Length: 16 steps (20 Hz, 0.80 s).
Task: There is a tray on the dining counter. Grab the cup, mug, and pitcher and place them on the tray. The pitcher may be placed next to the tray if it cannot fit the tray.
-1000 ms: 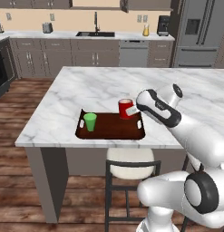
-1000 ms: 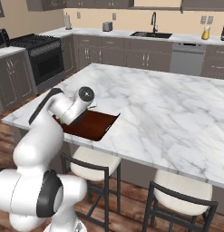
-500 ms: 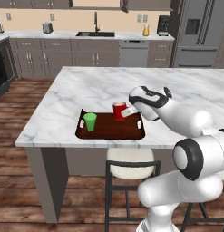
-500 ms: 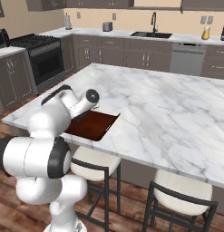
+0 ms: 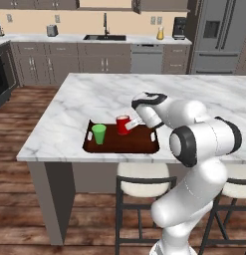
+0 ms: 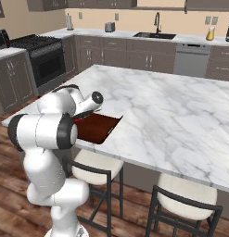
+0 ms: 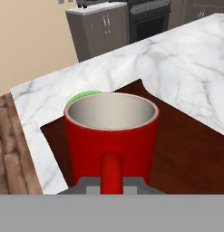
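Note:
My gripper (image 5: 134,122) is shut on the side handle of the red mug (image 5: 123,124), which stays upright low over the middle of the dark tray (image 5: 125,145); whether it touches the tray I cannot tell. In the hand view the mug (image 7: 111,136) is close up, handle toward me, and my gripper (image 7: 111,183) clamps the handle. The green cup (image 5: 99,133) stands on the tray's left part, its rim (image 7: 83,96) peeking from behind the mug. The tray lies at the near edge of the dining counter (image 5: 94,94). The amber pitcher (image 5: 160,34) stands on the far worktop, also in the right base view (image 6: 210,34).
Two stools (image 5: 141,182) (image 6: 185,203) stand under the counter's near edge. A black sink (image 5: 104,37) and a fridge (image 5: 219,35) line the far wall, with a stove (image 6: 46,58) at the left. The right part of the tray (image 7: 190,149) is bare.
My arm has carried the mug leftward and slightly lower across the tray, closer to the green cup. The grip has stayed shut.

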Available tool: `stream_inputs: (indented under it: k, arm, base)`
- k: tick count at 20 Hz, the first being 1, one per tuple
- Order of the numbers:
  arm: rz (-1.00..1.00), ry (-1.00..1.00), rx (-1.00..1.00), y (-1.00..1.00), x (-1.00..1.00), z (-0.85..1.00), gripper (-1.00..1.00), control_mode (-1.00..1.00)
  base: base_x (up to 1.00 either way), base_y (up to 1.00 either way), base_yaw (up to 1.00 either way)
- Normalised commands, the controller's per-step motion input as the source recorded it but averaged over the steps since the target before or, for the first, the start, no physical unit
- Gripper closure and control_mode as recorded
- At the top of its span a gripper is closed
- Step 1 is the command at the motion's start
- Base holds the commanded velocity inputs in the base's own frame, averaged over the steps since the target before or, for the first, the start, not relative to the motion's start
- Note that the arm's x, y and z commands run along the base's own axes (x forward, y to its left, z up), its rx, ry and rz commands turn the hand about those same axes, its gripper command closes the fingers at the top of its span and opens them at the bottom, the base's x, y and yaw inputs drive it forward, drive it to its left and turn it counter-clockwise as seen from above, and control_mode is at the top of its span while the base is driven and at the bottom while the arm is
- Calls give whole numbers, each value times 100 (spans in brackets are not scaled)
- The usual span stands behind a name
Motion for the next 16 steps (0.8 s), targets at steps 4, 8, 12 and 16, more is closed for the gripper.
stream_inputs:
  k: [4, 8, 12, 16]
  arm:
    - [5, 8, 0, 36, 42, -31, 100, -100]
    - [4, 3, 0, 26, 40, -30, 100, -100]
    - [2, 0, 0, 4, 41, -32, 100, -100]
    - [2, 0, 0, 0, 36, -31, 100, -100]
  base:
    - [0, 0, 0]
    - [0, 0, 0]
    - [0, 0, 0]
    - [0, 0, 0]
